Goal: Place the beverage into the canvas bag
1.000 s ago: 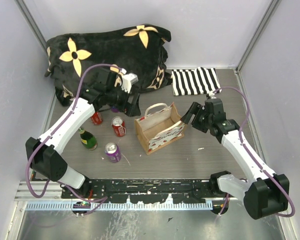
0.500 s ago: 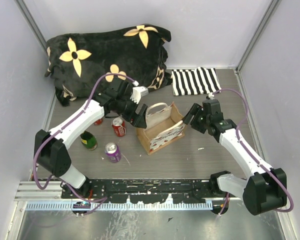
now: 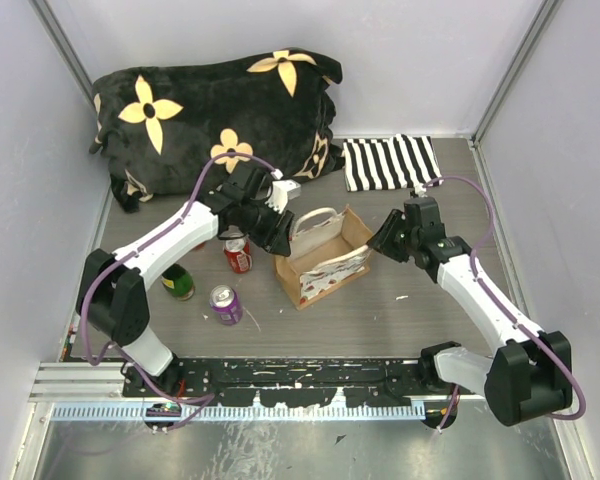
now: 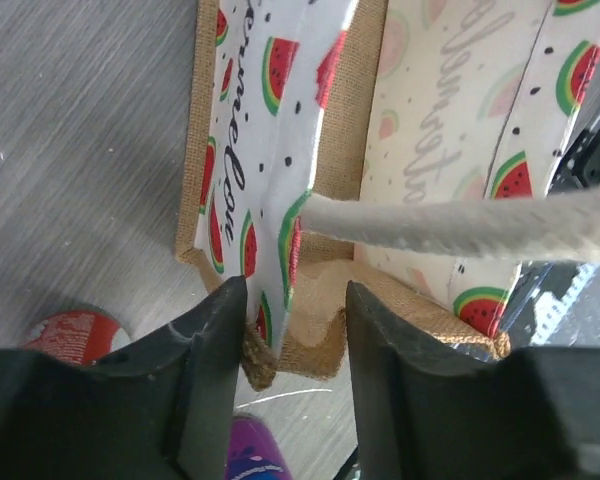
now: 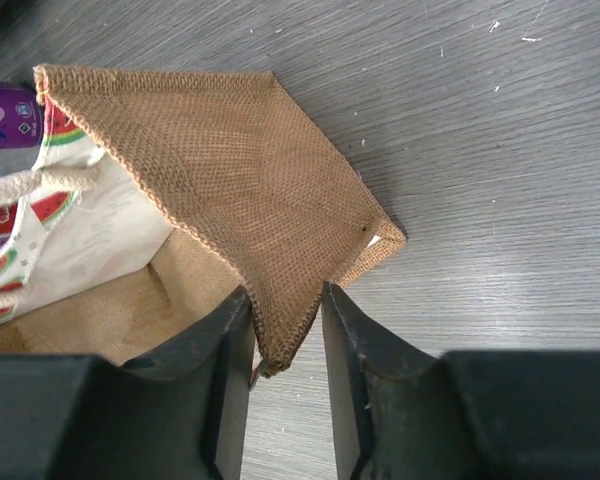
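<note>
Burlap-brown at the ends, with watermelon print on the outside of its long sides, the canvas bag (image 3: 325, 272) stands on the surface (image 3: 420, 310) between the two arms, its mouth up and partly sagged. Our right end effector (image 5: 285, 300) is closing on the top edge of the bag's right wall, the weave between its open fingers. Our left end effector (image 4: 295, 300) straddles the left wall's rim; we cannot tell whether it grips the cloth or merely brackets it.

No drink is held. The red can (image 3: 238, 254) sits just left of the bag, the purple can (image 3: 225, 304) is nearer, and the green bottle (image 3: 177, 281) is further left.

We judge the risk lies in freeing an arm. If the left side lets go to fetch a can, the floppy cloth may fold inward and narrow the opening. A cream rope handle (image 4: 460, 225) crosses the mouth and could snag a descending can. Too hard a pull could drag or tip the bag.
</note>
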Robot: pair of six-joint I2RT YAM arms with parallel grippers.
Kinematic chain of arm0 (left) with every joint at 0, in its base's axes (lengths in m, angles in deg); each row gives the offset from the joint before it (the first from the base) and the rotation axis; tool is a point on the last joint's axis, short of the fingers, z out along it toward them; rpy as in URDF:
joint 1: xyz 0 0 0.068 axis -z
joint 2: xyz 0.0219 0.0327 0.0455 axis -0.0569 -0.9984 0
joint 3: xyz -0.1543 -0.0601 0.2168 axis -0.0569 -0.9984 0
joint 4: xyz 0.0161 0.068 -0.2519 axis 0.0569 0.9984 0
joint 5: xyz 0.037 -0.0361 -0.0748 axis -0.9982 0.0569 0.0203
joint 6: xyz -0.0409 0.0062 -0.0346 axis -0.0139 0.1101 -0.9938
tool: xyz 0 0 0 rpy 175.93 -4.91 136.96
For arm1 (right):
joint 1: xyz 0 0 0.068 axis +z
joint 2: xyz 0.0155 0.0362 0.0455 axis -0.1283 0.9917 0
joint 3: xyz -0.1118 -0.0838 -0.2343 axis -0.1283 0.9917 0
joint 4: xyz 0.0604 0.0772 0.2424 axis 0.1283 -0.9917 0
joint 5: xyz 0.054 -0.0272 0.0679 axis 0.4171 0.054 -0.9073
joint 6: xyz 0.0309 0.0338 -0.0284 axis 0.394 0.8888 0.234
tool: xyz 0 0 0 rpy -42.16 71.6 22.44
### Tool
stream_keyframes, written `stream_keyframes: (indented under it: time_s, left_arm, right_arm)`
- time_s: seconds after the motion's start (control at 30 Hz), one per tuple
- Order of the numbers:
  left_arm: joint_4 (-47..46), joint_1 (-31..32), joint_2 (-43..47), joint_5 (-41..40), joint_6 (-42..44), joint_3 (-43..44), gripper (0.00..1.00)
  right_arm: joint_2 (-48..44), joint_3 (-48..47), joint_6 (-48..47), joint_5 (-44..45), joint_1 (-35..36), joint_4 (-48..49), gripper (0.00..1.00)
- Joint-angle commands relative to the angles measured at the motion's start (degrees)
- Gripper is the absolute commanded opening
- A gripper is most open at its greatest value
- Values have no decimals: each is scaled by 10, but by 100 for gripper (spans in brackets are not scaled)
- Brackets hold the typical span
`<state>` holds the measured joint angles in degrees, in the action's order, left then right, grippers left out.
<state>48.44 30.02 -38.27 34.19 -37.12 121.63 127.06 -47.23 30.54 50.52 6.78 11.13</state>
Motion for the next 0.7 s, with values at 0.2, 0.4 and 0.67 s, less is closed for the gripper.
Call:
stream_keyframes:
  time_s: [0.2,0.4,0.67]
  left_arm:
    - [-21,0,16,1,-36,-43,7]
    - [-13,2,59,17,-75,-71,0]
    - [-21,42,126,10,-133,-118,0]
  right_arm:
    - [61,-64,-46,-17,1,10,22]
    - [110,-106,-84,-31,1,6,17]
    - [200,-190,-127,-59,1,2,13]
